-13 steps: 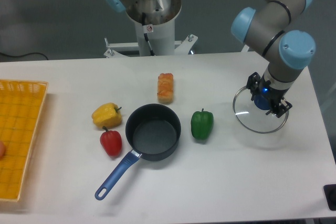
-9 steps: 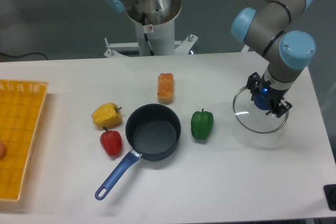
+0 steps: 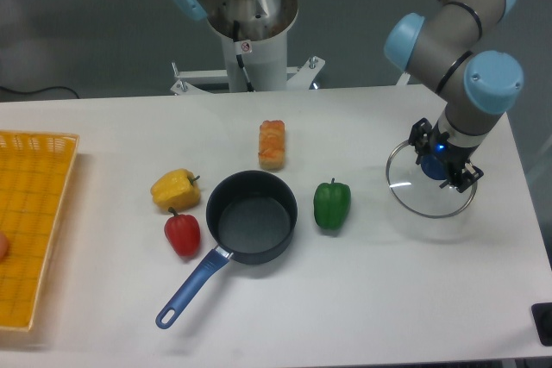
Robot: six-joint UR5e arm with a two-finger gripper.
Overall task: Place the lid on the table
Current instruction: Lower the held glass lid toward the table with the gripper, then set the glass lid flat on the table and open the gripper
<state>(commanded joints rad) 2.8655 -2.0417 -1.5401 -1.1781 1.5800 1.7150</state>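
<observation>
The round clear glass lid [image 3: 414, 191] with a thin metal rim is at the right side of the white table [image 3: 345, 290], low over or on its surface; I cannot tell which. My gripper [image 3: 436, 168] points down over the lid's centre and is shut on its small blue knob [image 3: 434, 168]. The dark saucepan [image 3: 253, 216] with a blue handle stands open at the table's middle, well left of the lid.
A green pepper [image 3: 332, 203] stands between saucepan and lid. A yellow pepper [image 3: 175, 189] and a red pepper [image 3: 182, 233] lie left of the pan, an orange block [image 3: 272, 144] behind it. A yellow mesh basket [image 3: 30, 221] sits at the left edge.
The gripper and lid have shifted very slightly to the right; everything else is unchanged.
</observation>
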